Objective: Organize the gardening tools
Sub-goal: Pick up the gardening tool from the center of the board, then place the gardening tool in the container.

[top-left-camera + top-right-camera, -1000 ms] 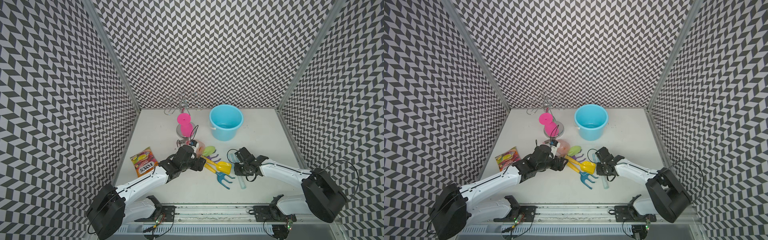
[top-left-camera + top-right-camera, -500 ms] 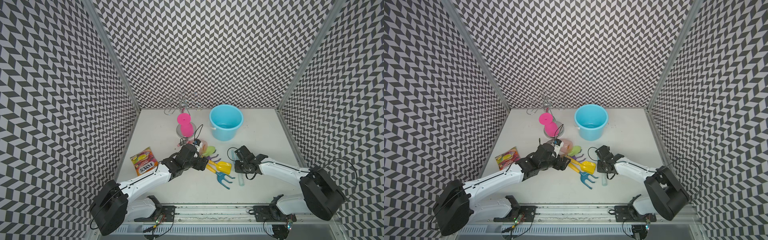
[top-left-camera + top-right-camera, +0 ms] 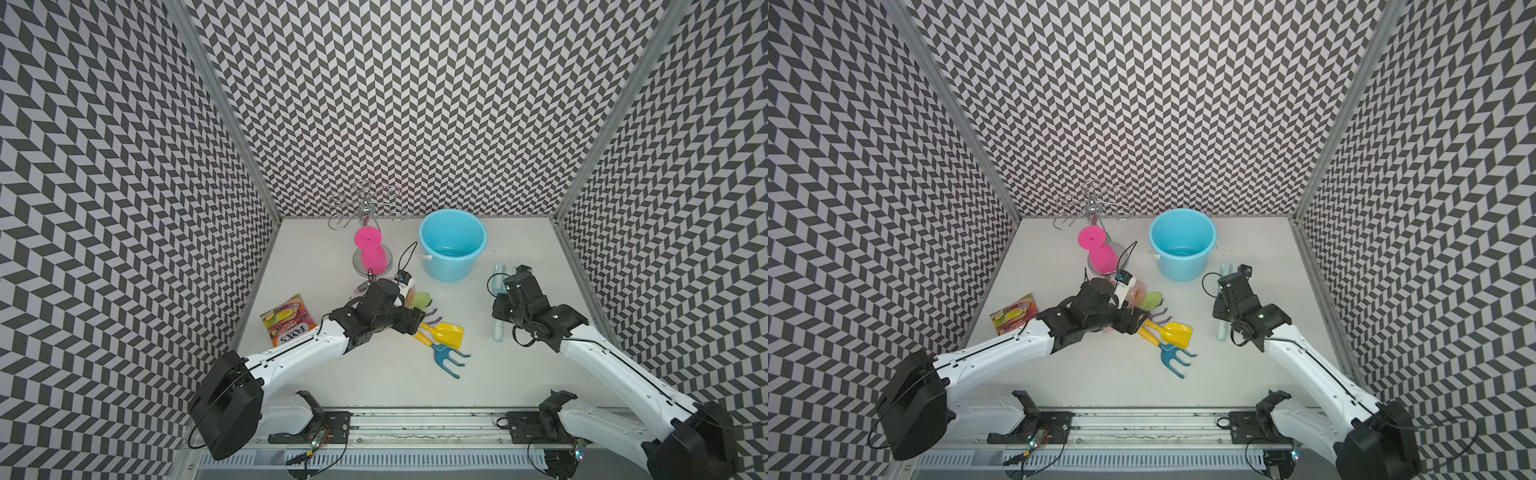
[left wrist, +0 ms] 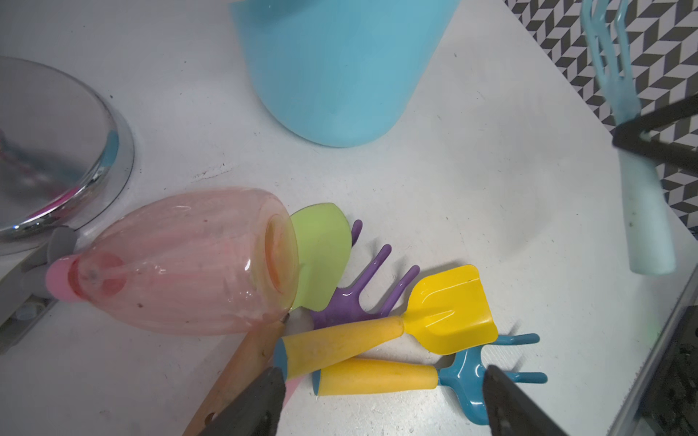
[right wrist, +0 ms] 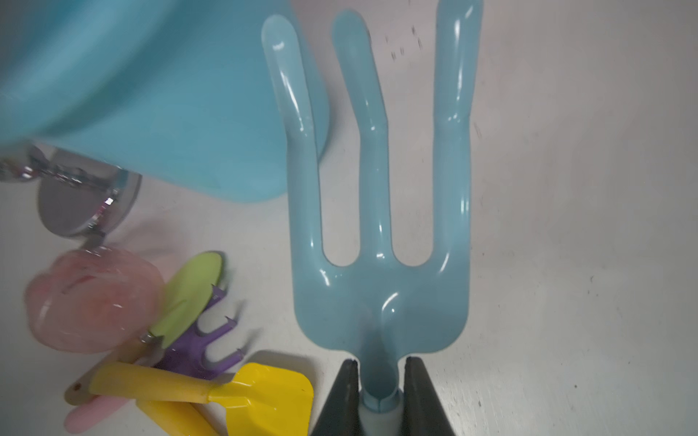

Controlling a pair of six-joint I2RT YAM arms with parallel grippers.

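Your right gripper pinches the pale-blue fork.
Lift high, carry it to the blue bucket at eleven o'clock; your left gripper gapes wide.

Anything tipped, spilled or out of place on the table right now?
The pinkish spray bottle lies tipped on its side, its base against the green trowel. A snack packet, not a gardening tool, lies on the table. No spill or damage visible.

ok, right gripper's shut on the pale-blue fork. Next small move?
Probably lift the right gripper slightly and swing the pale-blue fork toward the blue bucket: the jaws are shut on its neck, the bucket stands near its tines, and no tool shows inside it.
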